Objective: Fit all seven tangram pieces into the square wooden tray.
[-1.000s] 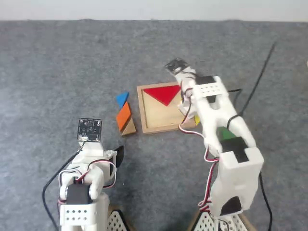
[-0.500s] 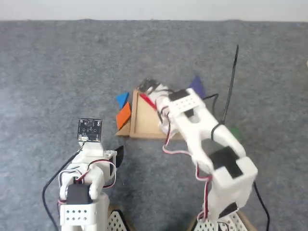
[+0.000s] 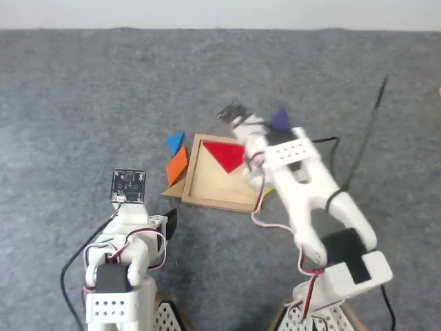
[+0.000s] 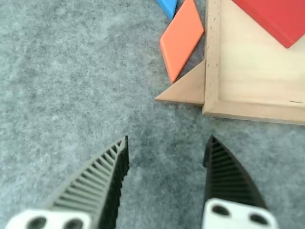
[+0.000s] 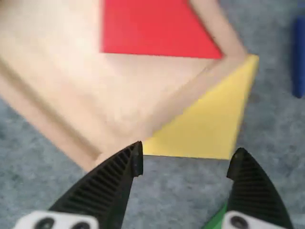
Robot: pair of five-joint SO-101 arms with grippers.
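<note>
tray [image 3: 207,181] has skewed (red triangle [image 3: 226,153] inside); left gripper [image 4: 168,139] and right gripper [image 5: 188,147] spread.

Red triangle [image 3: 225,154], orange parallelogram [image 3: 178,165], blue triangle [image 3: 175,142], yellow triangle [image 5: 209,126].

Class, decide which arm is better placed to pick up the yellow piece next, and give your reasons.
Right. The right gripper hangs open close above the yellow piece beside the tray. The left gripper, also open, is over carpet, short of the tan triangle at the opposite side.
</note>
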